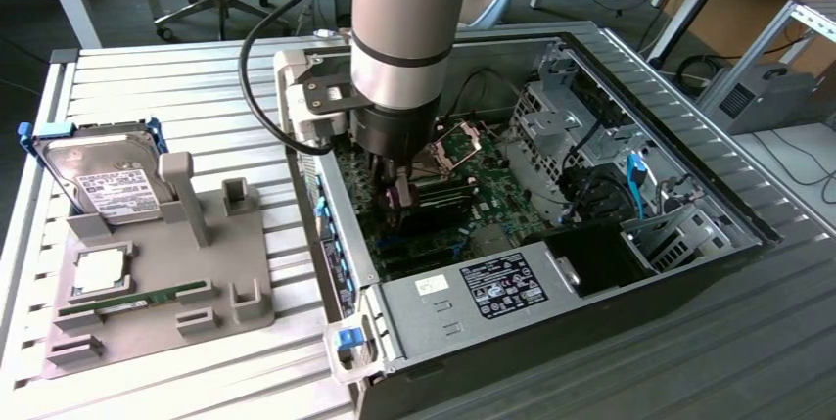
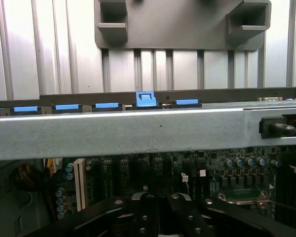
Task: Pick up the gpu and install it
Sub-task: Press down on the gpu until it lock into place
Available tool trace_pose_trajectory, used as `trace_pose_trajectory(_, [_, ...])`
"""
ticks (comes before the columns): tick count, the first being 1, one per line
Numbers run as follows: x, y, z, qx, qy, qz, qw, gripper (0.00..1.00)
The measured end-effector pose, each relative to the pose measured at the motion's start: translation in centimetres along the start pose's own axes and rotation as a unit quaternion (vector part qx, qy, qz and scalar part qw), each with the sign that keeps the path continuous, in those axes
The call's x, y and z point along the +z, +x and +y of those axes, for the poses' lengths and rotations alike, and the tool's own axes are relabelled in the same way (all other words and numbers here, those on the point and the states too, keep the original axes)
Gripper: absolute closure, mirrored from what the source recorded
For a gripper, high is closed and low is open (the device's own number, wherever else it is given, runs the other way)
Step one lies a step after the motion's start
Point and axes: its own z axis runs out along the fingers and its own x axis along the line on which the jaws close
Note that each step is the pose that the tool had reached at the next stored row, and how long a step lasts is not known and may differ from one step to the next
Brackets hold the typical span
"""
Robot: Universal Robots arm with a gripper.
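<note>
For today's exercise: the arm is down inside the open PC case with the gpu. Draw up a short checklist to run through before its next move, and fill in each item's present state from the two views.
1. Gripper lowered inside the computer case, over the motherboard: ok.
2. Gripper shut: ok.
3. Gpu, a dark card at the gripper, lined up with its slot: cannot tell.
4. Gpu fully seated: cannot tell; the arm covers the contact.
5. Parts holder beside the case no longer carries the gpu; hard drive and memory stick sit there: ok.
6. Black cable hanging from the arm is outside the case: ok.
</note>
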Motion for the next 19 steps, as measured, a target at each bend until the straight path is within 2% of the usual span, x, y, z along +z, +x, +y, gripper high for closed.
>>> trace_pose_trajectory(11, [-0.31,0.0,-0.18,0.000,0.0000,0.0000,1.0000,0.89])
trace_pose_trajectory(19, [-0.27,-0.1,-1.54,0.000,-0.0003,0.0000,1.0000,0.89])
